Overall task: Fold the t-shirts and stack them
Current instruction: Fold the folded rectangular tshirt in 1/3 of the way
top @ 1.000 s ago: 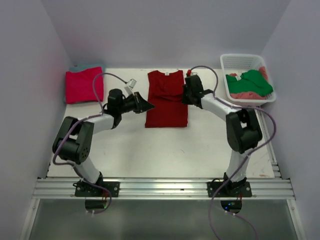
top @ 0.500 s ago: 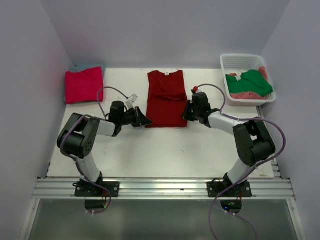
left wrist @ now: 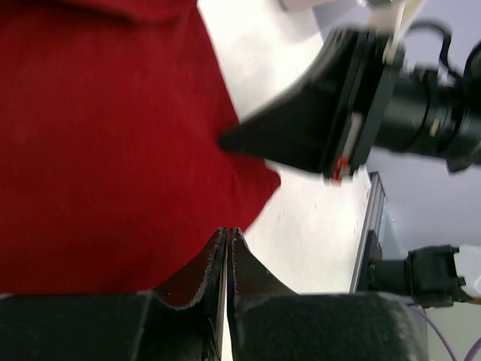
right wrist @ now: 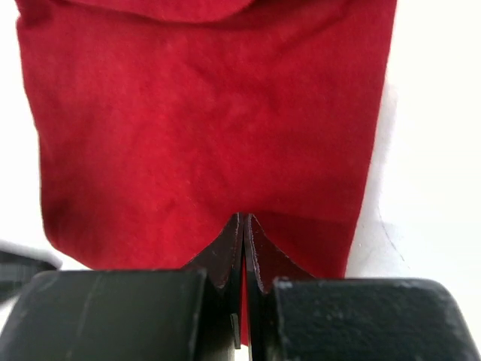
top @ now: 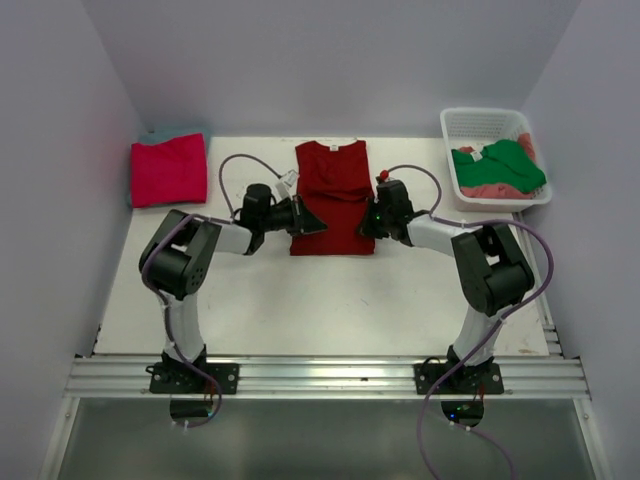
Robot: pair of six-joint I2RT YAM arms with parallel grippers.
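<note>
A dark red t-shirt (top: 333, 190) lies flat at the middle back of the table, folded to a narrow rectangle. My left gripper (top: 322, 228) is shut, its tips (left wrist: 227, 230) over the shirt's (left wrist: 105, 150) lower left part, near the hem. My right gripper (top: 363, 226) is shut too, and it rests low on the shirt's (right wrist: 203, 113) lower right part; the right wrist view shows its closed tips (right wrist: 242, 216) on the cloth. No cloth is lifted by either. A folded magenta-pink t-shirt (top: 168, 170) lies on a teal one (top: 175, 131) at the back left.
A white lattice basket (top: 478, 118) at the back right holds a green t-shirt (top: 505, 165) and a salmon-pink one (top: 490, 189). Grey walls close in the table on three sides. An aluminium rail (top: 330, 375) runs along the near edge by the arm bases.
The left gripper slid right from off the shirt's left edge onto its lower left part. The right gripper moved from beside the shirt's upper right down to its lower right. The shirt stayed put.
</note>
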